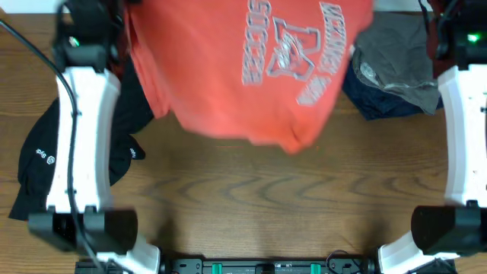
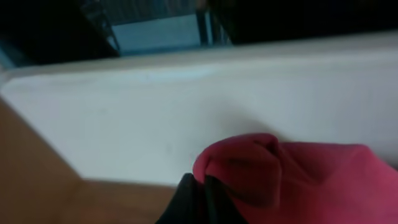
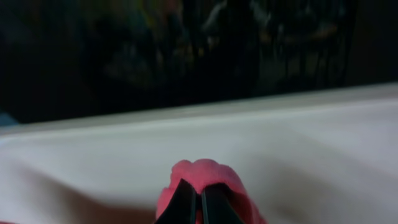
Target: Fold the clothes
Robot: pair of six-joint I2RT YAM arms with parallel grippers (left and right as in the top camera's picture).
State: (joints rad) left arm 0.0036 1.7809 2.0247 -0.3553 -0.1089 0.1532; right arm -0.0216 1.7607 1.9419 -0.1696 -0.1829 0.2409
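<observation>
Orange-red soft fabric T-shirt [image 1: 221, 76] with white-and-navy college lettering is held up over the far middle of the brown wood-grain desk [image 1: 251, 198]. Its print is turned sideways and its near hem is blurred; whether that hem touches the desk I cannot tell. A larger black fabric top [image 1: 38, 164] with a small white logo lies crumpled at the left, partly under the left arm [image 1: 76, 137] and reaching the shirt's left edge. At the far right a rumpled grey garment [image 1: 396, 61] sits on a dark navy garment [image 1: 373, 103], just beside the shirt's right edge. The left pincer [image 2: 202, 193] is clamped on a bunched fold of the orange-red shirt. The right pincer [image 3: 198, 205] has its two dark fingers [image 3: 183, 206] pressed together, pinching a small tuft of the same shirt.
</observation>
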